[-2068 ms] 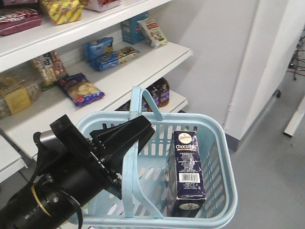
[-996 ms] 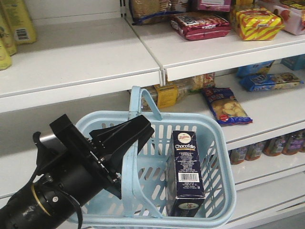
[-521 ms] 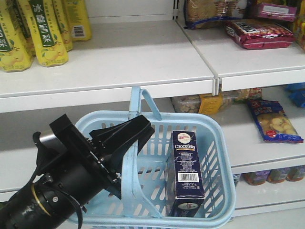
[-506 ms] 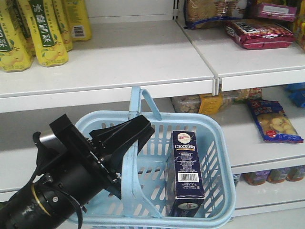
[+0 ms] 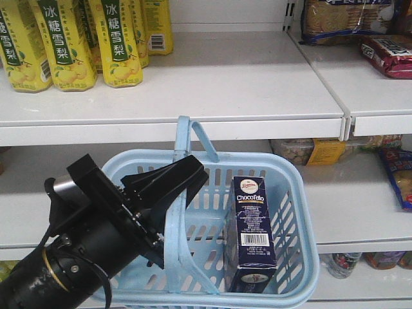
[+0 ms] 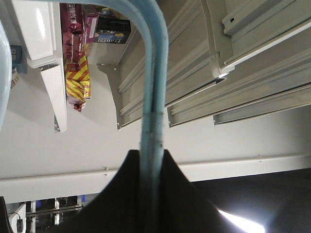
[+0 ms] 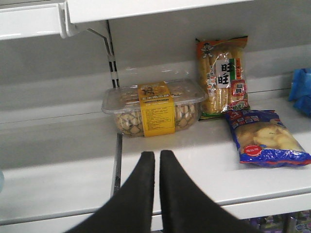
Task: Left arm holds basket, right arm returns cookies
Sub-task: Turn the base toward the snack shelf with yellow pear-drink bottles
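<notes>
Front view: the left gripper (image 5: 183,180) reaches in from the near left. Its two black fingers are pinching one handle (image 5: 172,238) of the light blue basket (image 5: 257,159). The second handle arches up at the far rim.

Left wrist view: the same handle (image 6: 154,73) runs straight up from between the fingers of the left gripper (image 6: 151,160), which press on it from both sides. Shelf undersides fill the background, and a red and yellow striped pack (image 6: 77,82) shows at the left.

The cookies (image 5: 252,225) are inside the basket. The dark navy carton stands on end in the right half, near the right wall. Its barcode side faces us and its top shows just below the far rim. Nothing touches it but the basket.

Right wrist view: the right gripper (image 7: 156,155) points at a lower shelf. Its fingers are drawn together with only a thin slit between them, and they hold nothing. It is well apart from the carton.

Beyond its tips we note:
- a clear tub (image 7: 153,107) of snacks with a yellow label
- to the right of the tub, an orange cracker pack (image 7: 223,77) standing upright
- a blue biscuit bag (image 7: 265,138) lying flat, nearer to us than the pack

On the upper shelf (image 5: 225,84) behind the basket, yellow bottles (image 5: 119,38) stand at the far left. A red packet (image 5: 393,55) lies at the far right.
</notes>
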Motion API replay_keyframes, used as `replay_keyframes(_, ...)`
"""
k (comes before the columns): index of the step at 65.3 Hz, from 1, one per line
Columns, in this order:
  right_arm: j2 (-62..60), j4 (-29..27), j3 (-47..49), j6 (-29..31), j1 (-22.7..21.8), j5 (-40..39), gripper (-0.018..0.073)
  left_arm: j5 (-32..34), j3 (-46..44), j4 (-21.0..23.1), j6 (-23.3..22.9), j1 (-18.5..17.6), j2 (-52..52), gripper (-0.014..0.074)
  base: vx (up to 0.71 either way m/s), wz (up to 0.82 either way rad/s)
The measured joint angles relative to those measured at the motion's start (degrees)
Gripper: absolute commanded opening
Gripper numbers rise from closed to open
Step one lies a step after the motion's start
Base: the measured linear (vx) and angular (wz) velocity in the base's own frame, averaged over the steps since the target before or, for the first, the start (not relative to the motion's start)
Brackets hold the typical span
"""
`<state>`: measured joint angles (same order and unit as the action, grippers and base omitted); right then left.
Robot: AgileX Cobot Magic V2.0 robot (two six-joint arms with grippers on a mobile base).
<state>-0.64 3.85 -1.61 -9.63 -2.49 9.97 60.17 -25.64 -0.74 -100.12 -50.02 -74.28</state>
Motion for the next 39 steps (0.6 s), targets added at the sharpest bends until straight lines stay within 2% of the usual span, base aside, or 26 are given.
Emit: replay_keyframes(39, 0.0, 0.0, 0.0, 0.0, 0.0, 0.0, -0.0003, 0.0, 0.0, 0.0, 0.0, 0.0, 0.0, 0.0, 0.01, 0.09)
